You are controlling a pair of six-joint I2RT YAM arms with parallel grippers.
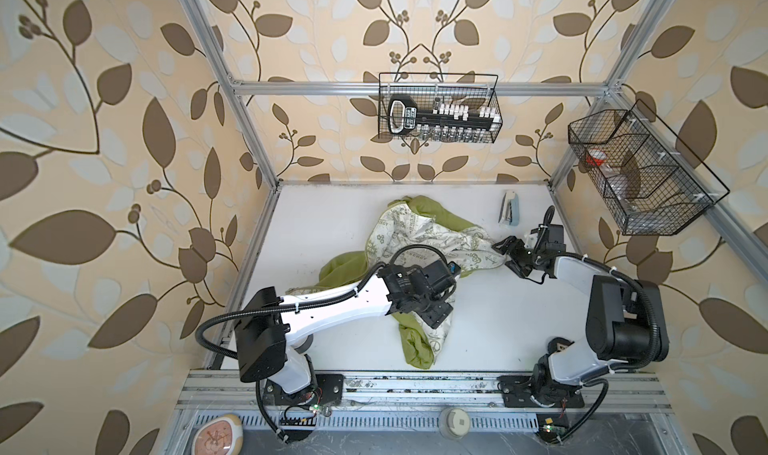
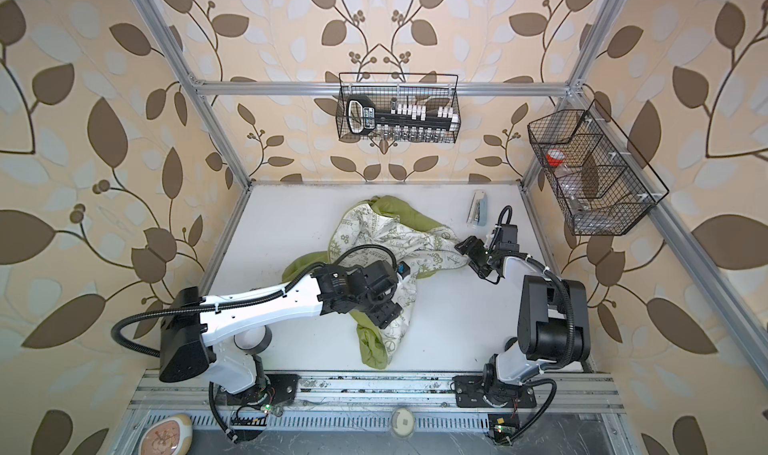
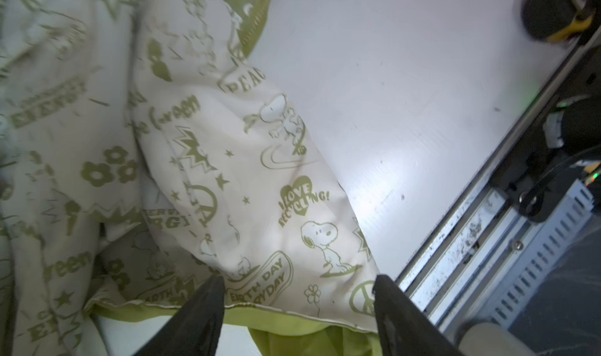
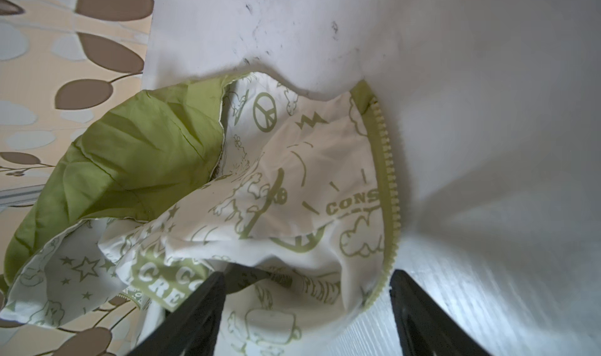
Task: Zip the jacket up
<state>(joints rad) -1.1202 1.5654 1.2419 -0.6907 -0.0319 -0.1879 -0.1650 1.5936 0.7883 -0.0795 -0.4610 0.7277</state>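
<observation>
The jacket lies crumpled on the white table in both top views, unzipped. Its cream patterned lining faces up and green outer fabric shows at the edges. My left gripper hovers over the jacket's near part. In the left wrist view its jaws stand partly open over the lining's hem, gripping nothing. My right gripper sits at the jacket's right edge. In the right wrist view it is open, with loose lining between the fingers and the green zipper teeth beside one finger.
A small blue-grey stapler lies at the back right of the table. Wire baskets hang on the back wall and the right wall. A metal rail runs along the table's front edge. A white roll sits under the left arm.
</observation>
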